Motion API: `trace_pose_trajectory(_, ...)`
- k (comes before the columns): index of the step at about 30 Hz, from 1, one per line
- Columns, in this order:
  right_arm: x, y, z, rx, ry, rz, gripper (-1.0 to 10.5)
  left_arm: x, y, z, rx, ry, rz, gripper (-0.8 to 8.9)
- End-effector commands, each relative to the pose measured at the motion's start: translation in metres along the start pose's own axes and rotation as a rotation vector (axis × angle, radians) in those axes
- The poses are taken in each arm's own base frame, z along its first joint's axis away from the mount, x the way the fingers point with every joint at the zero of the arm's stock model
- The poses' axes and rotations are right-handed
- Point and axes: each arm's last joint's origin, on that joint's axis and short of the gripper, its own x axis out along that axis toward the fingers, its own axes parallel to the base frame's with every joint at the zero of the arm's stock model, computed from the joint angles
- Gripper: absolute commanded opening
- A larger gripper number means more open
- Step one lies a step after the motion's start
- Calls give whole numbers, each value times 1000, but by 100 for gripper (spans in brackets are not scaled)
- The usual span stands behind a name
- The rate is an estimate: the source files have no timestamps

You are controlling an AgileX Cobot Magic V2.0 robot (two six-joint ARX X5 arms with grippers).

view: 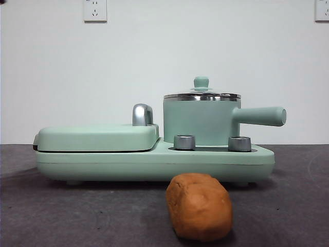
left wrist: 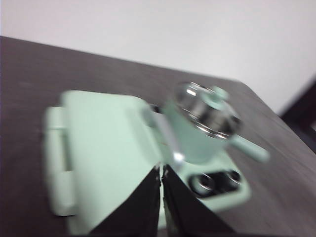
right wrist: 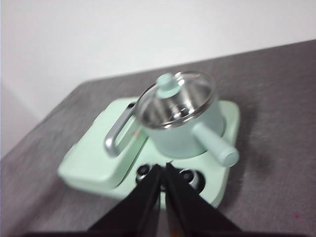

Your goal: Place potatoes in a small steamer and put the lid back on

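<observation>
An orange-brown potato [view: 199, 206] lies on the dark table in front of the green cooker. The small mint-green steamer [view: 200, 122] stands on the cooker's right side, its handle [view: 259, 116] pointing right. The glass lid [view: 201, 94] with its green knob sits on the steamer. The steamer also shows in the left wrist view [left wrist: 200, 133] and the right wrist view [right wrist: 185, 131], with the lid [right wrist: 175, 96] on it. My left gripper [left wrist: 162, 170] is shut and empty, in the air short of the cooker. My right gripper [right wrist: 163, 169] is shut and empty, in the air short of the cooker. A bit of the potato shows at the bottom of the right wrist view.
The green cooker base [view: 154, 164] carries a flat griddle cover [view: 97, 136] on its left with a steel handle [view: 142, 114]. Two steel knobs [view: 185, 142] stand on the base in front of the steamer. A white wall stands behind.
</observation>
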Motion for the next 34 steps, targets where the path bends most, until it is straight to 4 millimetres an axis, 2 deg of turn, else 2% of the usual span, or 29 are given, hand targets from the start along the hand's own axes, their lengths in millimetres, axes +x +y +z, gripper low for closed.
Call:
trace_pose_trajectory(1, -1, 7, 15, -103, 42, 37, 14, 4, -9, 18, 57, 50, -92, 9)
trace_pose_trajectory(8, 0, 16, 35, -162, 83, 121, 14, 16, -20, 37, 74, 135, -239, 10)
trace_pose_trajectory(15, 0, 16, 37, -168, 76, 138, 16, 21, -24, 38, 92, 148, -270, 40)
trace_pose_trajectory(16, 0, 16, 37, -168, 75, 137, 17, 21, -24, 38, 94, 147, -272, 68)
trace_pose_trajectory(18, 0, 16, 37, -168, 75, 134, 52, 21, -25, 38, 99, 147, -277, 189)
trace_pose_trajectory(20, 0, 16, 37, -167, 75, 134, 177, 21, -25, 38, 99, 149, -279, 333)
trace_pose_trajectory(23, 0, 16, 37, -166, 76, 133, 373, 21, -26, 38, 105, 145, -282, 477)
trace_pose_trajectory(26, 0, 16, 37, -163, 76, 134, 455, 22, -26, 40, 114, 126, -287, 529)
trace_pose_trajectory(34, 0, 16, 37, -158, 76, 134, 455, 33, -32, 62, 129, 75, -311, 533)
